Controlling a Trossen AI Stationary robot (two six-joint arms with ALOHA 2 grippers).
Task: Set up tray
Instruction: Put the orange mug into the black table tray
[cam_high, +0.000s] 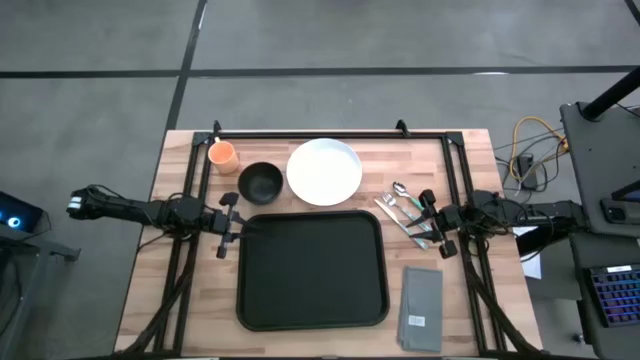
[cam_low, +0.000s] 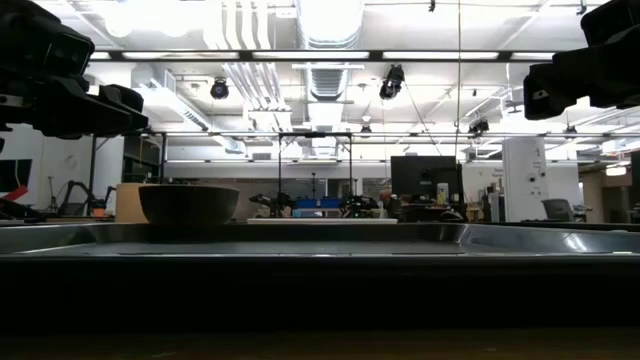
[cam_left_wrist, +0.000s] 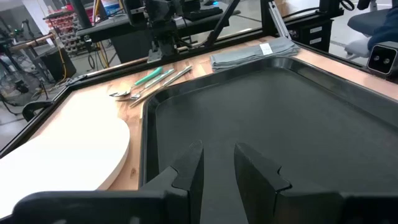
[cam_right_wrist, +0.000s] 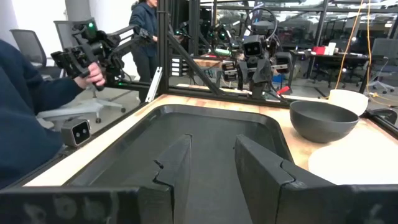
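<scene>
I have both arms reaching in low and level toward the tray (cam_high: 310, 270), one from each side. My left tool (cam_high: 232, 226) sits at the tray's left far corner, fingers (cam_left_wrist: 189, 168) parted with nothing between them. My right tool (cam_high: 437, 222) waits just off the tray's right far corner, fingers (cam_right_wrist: 177, 163) parted and empty

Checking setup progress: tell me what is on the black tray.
Nothing lies on the tray; its floor shows bare in the high view. The bowl, plate, cutlery and napkin sit outside it. The wood beneath is covered.
</scene>
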